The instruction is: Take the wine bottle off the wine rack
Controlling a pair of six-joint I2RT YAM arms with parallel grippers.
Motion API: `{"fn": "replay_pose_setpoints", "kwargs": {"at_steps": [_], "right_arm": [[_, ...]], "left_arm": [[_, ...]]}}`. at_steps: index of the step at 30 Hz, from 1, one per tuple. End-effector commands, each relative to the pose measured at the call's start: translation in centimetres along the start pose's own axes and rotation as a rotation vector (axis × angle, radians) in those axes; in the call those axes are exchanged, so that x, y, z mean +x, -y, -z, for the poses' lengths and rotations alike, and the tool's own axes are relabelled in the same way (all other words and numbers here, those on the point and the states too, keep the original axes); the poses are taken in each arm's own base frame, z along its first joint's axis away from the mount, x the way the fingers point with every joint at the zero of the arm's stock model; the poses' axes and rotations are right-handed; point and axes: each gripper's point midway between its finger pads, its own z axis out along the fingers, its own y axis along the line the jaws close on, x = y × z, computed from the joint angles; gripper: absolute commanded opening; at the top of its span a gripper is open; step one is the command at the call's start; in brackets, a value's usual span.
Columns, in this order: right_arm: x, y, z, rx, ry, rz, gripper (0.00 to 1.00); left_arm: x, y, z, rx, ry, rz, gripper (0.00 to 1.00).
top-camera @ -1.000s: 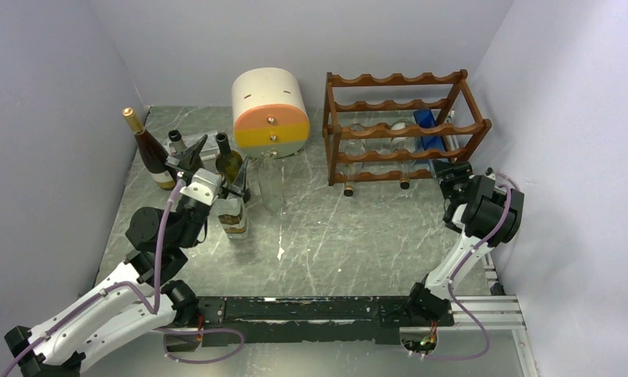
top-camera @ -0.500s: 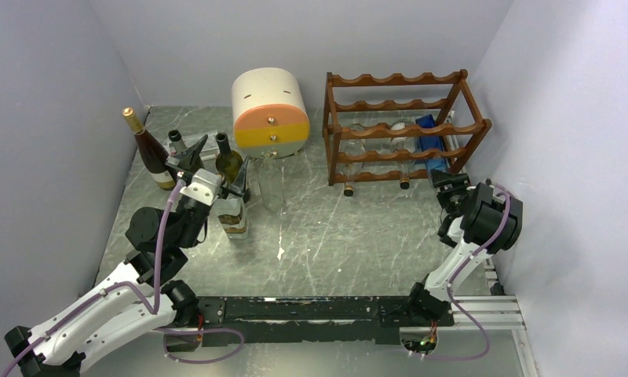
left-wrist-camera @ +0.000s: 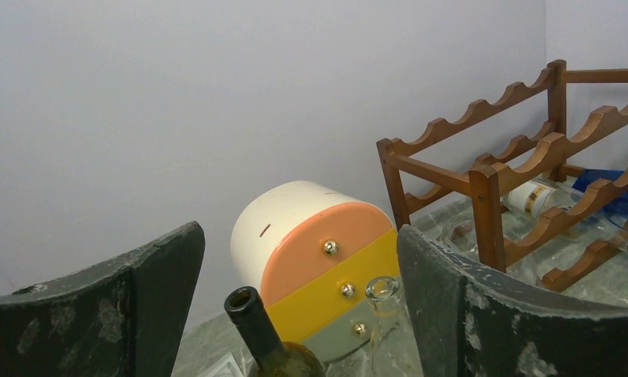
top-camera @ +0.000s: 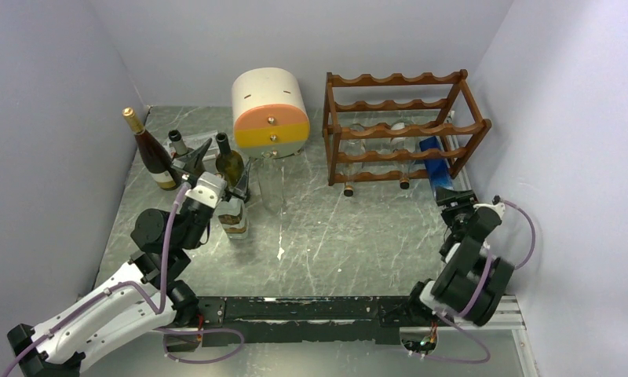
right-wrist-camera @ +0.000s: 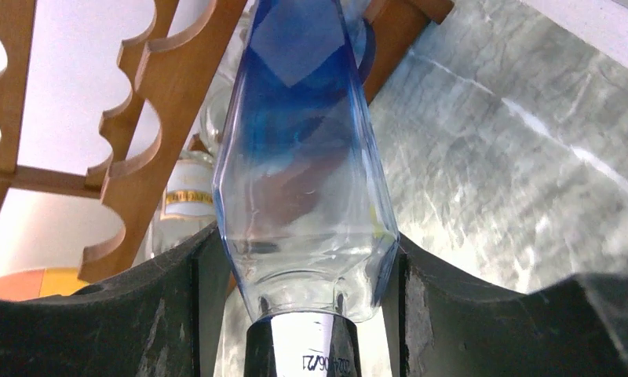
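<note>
Currently right claw (right-wrist-camera: 307,242) is clamped on the blue bottle (right-wrist-camera: 299,157) at its shoulder, the cap cut off at the frame bottom. Bottle sits at table's 3 o'clock, its far end half-hidden among the rack (top-camera: 405,126) rails, contact unclear. Left claw (top-camera: 220,159) is wide open at 9 o'clock.

The blue faceted wine bottle (top-camera: 436,162) juts neck-first from the brown 3-tier wine rack (top-camera: 409,130).
</note>
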Motion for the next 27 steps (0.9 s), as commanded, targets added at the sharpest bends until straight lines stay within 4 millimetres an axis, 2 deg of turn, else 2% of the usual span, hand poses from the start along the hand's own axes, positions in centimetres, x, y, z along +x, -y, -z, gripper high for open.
{"fn": "replay_pose_setpoints", "kwargs": {"at_steps": [1, 6, 10, 14, 19, 27], "right_arm": [[-0.1, -0.6, 2.2, 0.050, -0.042, 0.101, 0.00], [-0.9, -0.2, 5.0, 0.214, -0.053, 0.130, 0.00], [-3.3, -1.0, 7.3, 0.321, 0.005, 0.173, 0.00], [-4.0, -1.3, 8.6, 0.404, 0.021, 0.151, 0.00], [-7.9, -3.9, 11.6, 0.510, 0.110, 0.150, 0.00], [-8.7, -7.3, 13.9, 0.608, 0.016, 0.187, 0.00]], "left_arm": [[-0.8, -0.2, 0.1, -0.019, 0.045, 0.007, 0.95], [-0.4, -0.2, 0.2, -0.033, 0.042, 0.000, 0.95], [0.3, 0.0, 0.2, -0.038, 0.033, -0.008, 0.94], [0.9, 0.6, 0.0, -0.023, 0.017, -0.011, 0.94], [1.5, 1.1, -0.2, -0.008, 0.000, -0.014, 0.94], [1.5, 1.0, -0.2, -0.012, -0.005, -0.020, 0.93]]}}
